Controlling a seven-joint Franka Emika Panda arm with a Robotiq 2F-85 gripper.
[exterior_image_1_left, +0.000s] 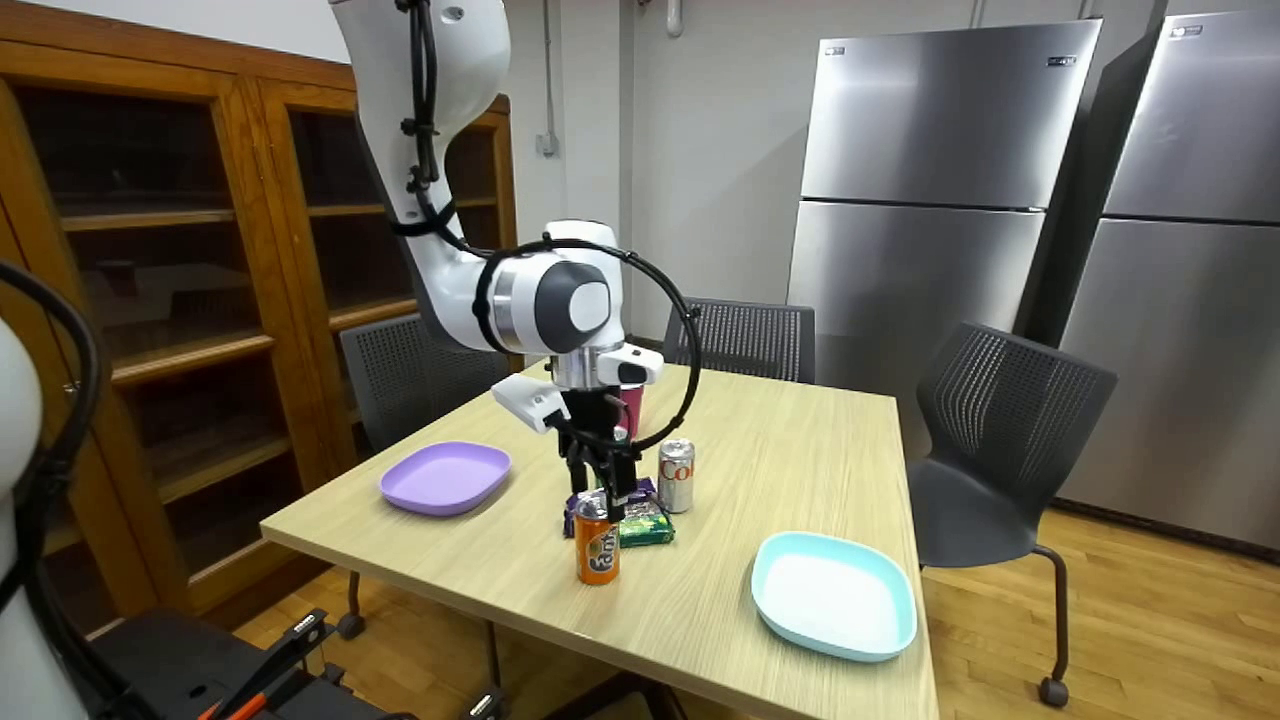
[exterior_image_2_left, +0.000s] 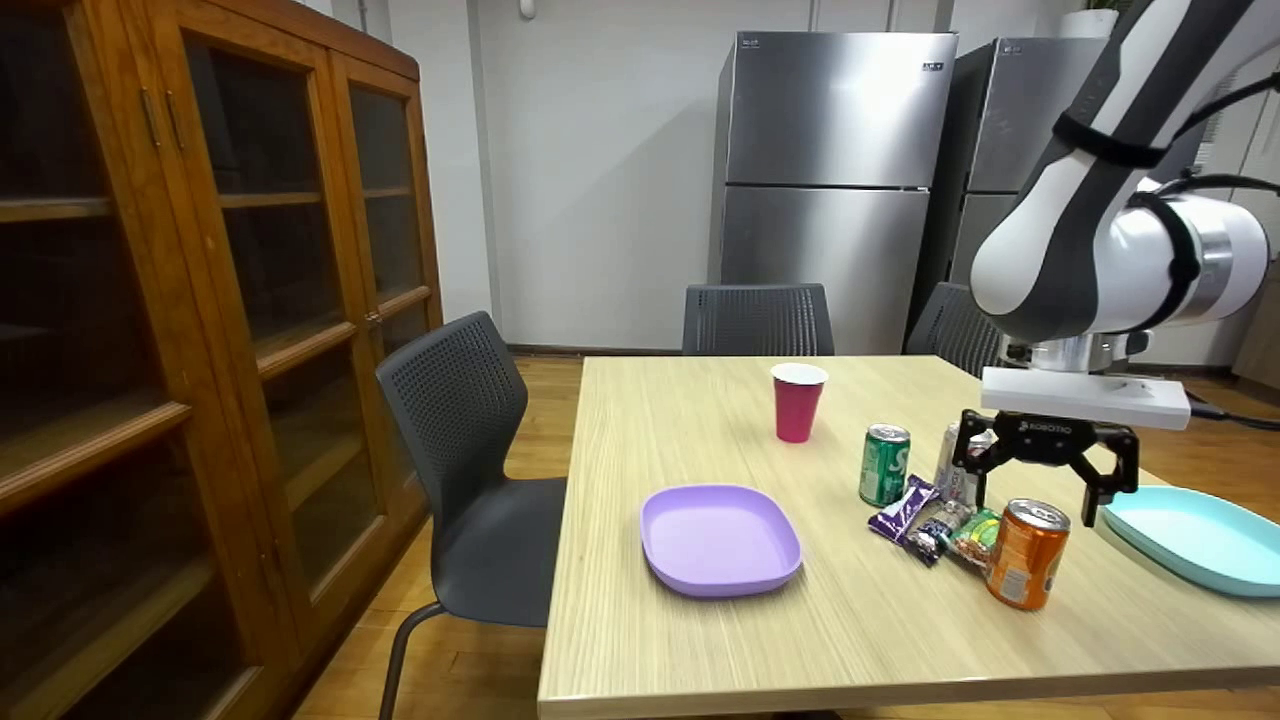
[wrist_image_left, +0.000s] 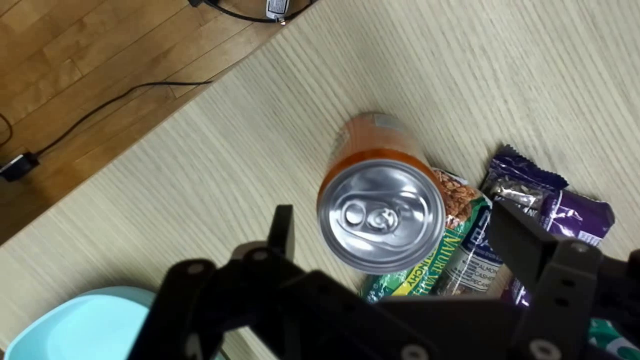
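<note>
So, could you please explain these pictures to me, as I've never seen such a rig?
The machine is a robot arm with a grasping end effector. Two exterior views come from cameras standing apart from it; the wrist view, looking down, from one on the arm. On the table are an orange can, a green can, a silver can, a pink cup, wrapped snack bars, a purple plate and a light blue plate. The end effector holds nothing; in the wrist view, the orange can shows between its open fingers.

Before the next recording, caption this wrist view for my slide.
Open tool with an upright orange can seen between its fingers, snack bars lying alongside.
</note>
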